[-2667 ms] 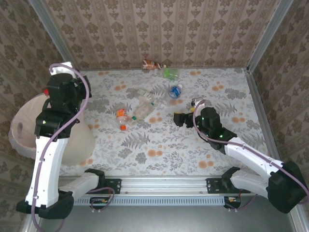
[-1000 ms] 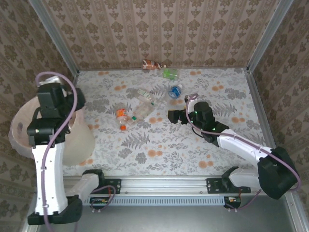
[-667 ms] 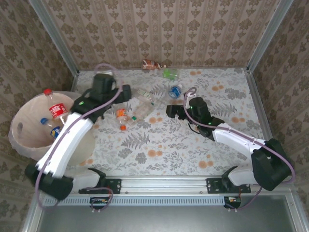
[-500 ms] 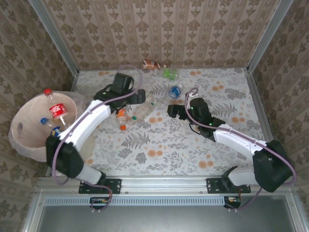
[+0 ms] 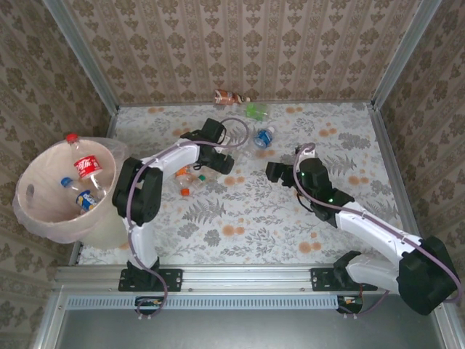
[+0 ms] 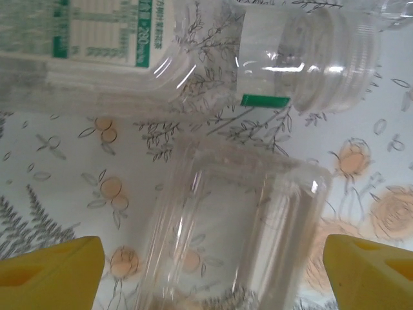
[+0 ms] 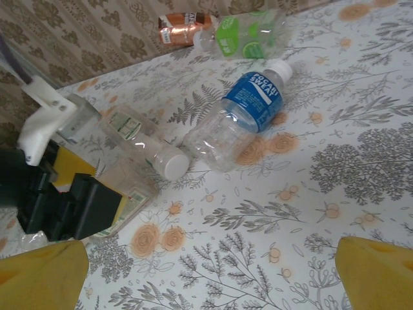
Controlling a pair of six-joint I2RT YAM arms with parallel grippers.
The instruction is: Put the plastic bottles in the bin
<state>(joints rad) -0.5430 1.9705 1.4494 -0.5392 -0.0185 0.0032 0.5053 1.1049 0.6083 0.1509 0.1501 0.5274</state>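
Table (image 5: pixel 240 218) under a fern-and-flower cloth, with patterned walls (image 5: pixel 240 43) on three sides. Left gripper (image 6: pixel 210 274): jaws released. Its yellow fingertips (image 6: pixel 48 271) sit at the lower corners of its wrist view, either side of a clear unlabelled bottle (image 6: pixel 232 219) lying on the cloth; contact cannot be told. Just beyond, across the top of that view, a second clear bottle (image 6: pixel 161 58) with a green-and-white label lies crosswise. Right gripper (image 5: pixel 275 172): jaws released, nothing between them, right of centre in the top view, near a blue-labelled white-capped bottle (image 7: pixel 242 113). By the far wall are a green-labelled bottle (image 7: pixel 248 35) and a brown bottle (image 7: pixel 184 29); an orange-capped bottle (image 5: pixel 183 178) lies centre left. Bin (image 5: pixel 109 218): pale pink tub at the left edge of the top view, well apart from both grippers. It holds a red-labelled bottle (image 5: pixel 87 163) and a smaller blue-marked bottle (image 5: pixel 83 198).
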